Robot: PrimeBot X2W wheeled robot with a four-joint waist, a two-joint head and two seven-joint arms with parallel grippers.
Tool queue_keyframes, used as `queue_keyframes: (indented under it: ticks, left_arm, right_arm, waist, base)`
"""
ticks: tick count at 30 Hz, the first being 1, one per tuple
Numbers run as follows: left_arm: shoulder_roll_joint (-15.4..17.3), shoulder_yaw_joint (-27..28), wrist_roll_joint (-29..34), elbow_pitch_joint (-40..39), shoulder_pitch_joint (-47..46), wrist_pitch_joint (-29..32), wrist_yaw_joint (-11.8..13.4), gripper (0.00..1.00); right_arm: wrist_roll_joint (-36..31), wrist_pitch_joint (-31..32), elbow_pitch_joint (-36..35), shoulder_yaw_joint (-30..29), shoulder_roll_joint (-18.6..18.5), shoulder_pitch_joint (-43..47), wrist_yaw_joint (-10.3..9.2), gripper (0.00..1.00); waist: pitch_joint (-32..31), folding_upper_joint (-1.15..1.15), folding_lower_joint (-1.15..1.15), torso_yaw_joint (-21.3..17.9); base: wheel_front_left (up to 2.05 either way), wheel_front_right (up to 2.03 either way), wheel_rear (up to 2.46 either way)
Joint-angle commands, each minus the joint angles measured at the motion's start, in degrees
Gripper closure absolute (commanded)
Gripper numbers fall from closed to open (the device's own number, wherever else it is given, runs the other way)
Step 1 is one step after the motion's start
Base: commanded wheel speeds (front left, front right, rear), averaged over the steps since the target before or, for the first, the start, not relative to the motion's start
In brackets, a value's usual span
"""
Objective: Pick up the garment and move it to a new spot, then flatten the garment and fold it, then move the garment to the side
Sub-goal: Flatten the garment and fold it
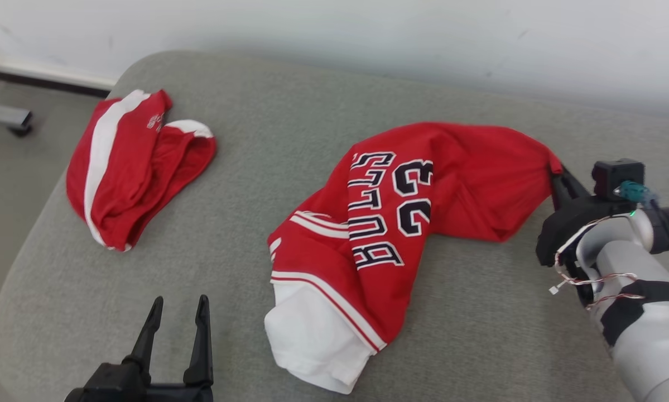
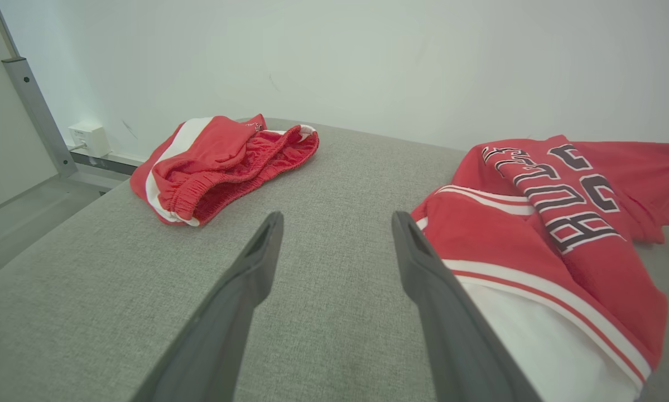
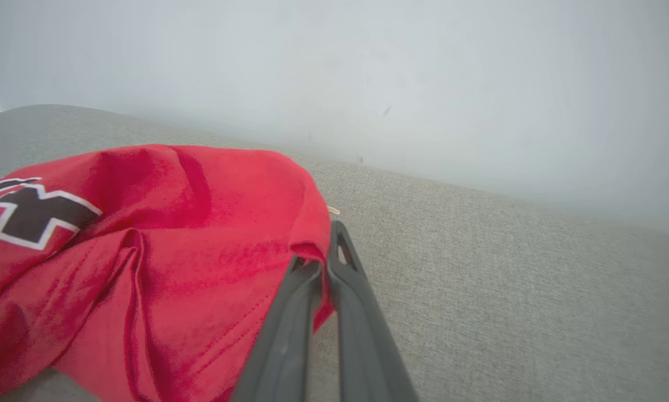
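At far left, the left wrist view gives you a metal rail [image 2: 33, 106] and a white wall box [image 2: 90, 139] beyond the rounded left edge of the cushion [image 1: 289, 100]. The head view offers a strip of floor [image 1: 10, 167] there instead.

The shorts [image 1: 128, 167] lie bunched near that left edge, toward the far corner. The left wrist view shows you their gathered waistband.

Your left gripper [image 1: 180, 304] hovers at the near side over bare grey fabric, fingers spread and holding nothing. A wide bare lane runs from it up between the shorts and the jersey [image 1: 401, 223].

The jersey sprawls crumpled across the middle of the cushion, lettering up, its white end nearest you. In the left wrist view that white end lies just beside the gripper's right finger.

The jersey's red right corner is drawn to a point in your right gripper [image 1: 557, 174]. The right wrist view shows what the head view leaves small: both fingers clenched together on a fold of the red hem. Right of that pinch, the cushion runs bare to the wall [image 3: 423, 84].
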Motion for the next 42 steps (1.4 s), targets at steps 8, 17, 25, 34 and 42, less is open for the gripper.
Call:
queue_keyframes:
  ticks: [8,17,25,34,42]
  left_arm:
    - [-0.01,1.28,1.3,-0.02,2.81,-0.21,-0.41,0.0]
    - [-0.02,1.01,0.89,-0.13,4.06,-0.21,-0.33,0.0]
    - [-0.02,0.01,0.17,0.35,3.11,-0.21,-0.38,0.0]
    - [-0.03,-1.81,-0.95,1.0,1.62,-0.21,-0.33,0.0]
    - [-0.02,-3.2,-1.98,0.97,0.41,-0.21,-0.04,0.0]
  right_arm:
    - [6.11,0.76,-5.74,4.31,-7.1,1.96,-0.13,1.0]
    - [12.8,7.14,-15.58,6.78,-17.32,3.19,-0.13,1.0]
    - [12.44,11.7,-22.73,6.99,-18.5,0.55,-0.13,1.0]
    - [9.08,14.69,-24.35,9.76,-9.98,-6.4,-0.13,1.0]
    - [7.77,12.03,-18.8,15.22,2.64,-11.93,-0.13,1.0]
  waist:
    - [-6.03,-0.01,0.0,-7.07]
    - [-6.73,-0.01,0.0,-8.19]
    - [-5.96,-0.01,0.0,-6.24]
    - [-4.7,-0.01,0.0,-2.61]
    - [-3.48,-0.01,0.0,0.02]
  base:
    - [0.0,0.0,0.0]
    - [0.0,0.0,0.0]
    - [0.0,0.0,0.0]
    - [0.0,0.0,0.0]
    - [0.0,0.0,0.0]
